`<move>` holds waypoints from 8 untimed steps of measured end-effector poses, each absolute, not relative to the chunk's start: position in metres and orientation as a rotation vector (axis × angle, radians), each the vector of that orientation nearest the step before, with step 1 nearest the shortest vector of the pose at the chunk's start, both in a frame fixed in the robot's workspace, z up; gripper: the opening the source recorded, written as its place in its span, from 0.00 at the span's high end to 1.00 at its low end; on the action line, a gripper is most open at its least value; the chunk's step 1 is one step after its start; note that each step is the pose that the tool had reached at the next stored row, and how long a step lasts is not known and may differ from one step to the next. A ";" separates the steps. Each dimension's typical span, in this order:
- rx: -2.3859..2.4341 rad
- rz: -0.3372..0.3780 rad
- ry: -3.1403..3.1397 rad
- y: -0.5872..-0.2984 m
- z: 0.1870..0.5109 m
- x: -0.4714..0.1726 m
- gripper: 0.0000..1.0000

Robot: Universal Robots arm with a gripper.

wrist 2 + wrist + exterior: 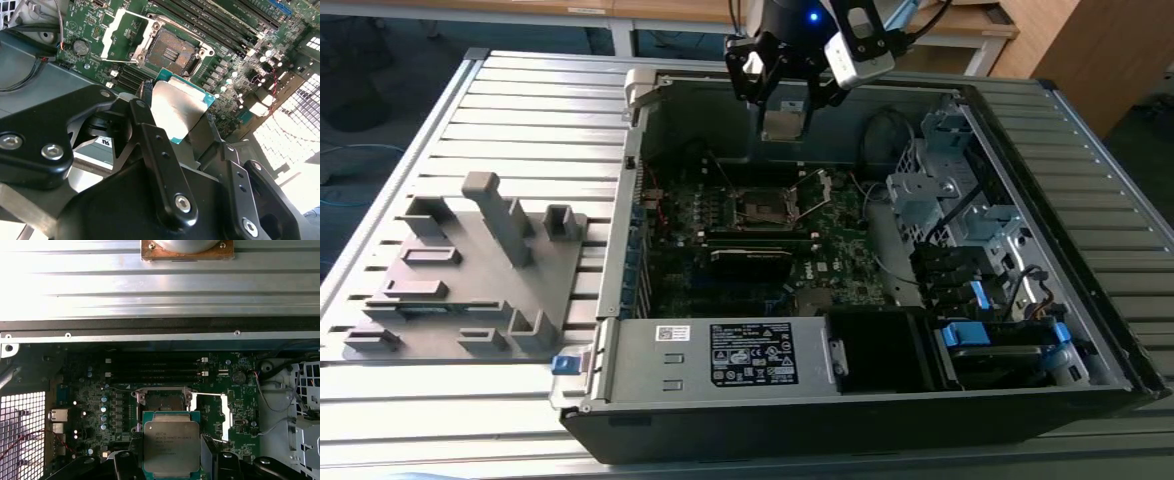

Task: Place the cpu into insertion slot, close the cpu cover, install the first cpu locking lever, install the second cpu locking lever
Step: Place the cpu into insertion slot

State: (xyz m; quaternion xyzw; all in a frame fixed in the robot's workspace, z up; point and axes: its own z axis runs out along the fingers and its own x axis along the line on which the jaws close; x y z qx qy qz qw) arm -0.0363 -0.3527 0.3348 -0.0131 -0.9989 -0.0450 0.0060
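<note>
Jaws: part open, holding the cpu (181, 107), one finger (146, 112) on each of two opposite edges. The metal top faces the camera in both wrist views, and the green rim shows around it.

Gripper (786, 108): in the exterior view it hangs over the far wall of the open computer case (607, 300), with the cpu (786, 125) held clear of the board below.

Insertion slot (162, 402): bare, dark centre exposed. In the first wrist view the cpu (171, 447) sits just beside it, overlapping its near edge but not seated. In the second wrist view the insertion slot (170, 50) lies beyond the cpu's far corner.

Cpu cover (111, 40): swung open, lying off to one side of the slot; silver frame with its window visible. Seen also in the first wrist view (225, 415).

Motherboard (720, 270): green-black, flat on the case floor. Long black memory slots (150, 371) run beside the insertion slot.

Surroundings: grey drive cage (934, 190) at the exterior view's right of the board; labelled grey metal box (720, 355) along the near wall. The case rests on a slatted metal table (520, 120). A grey fixture plate (467, 270) with upright blocks lies on the table at the exterior view's left, close beside the case.
</note>
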 end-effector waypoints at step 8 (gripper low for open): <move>-0.064 -0.141 -3.126 -0.353 0.335 -0.036 0.46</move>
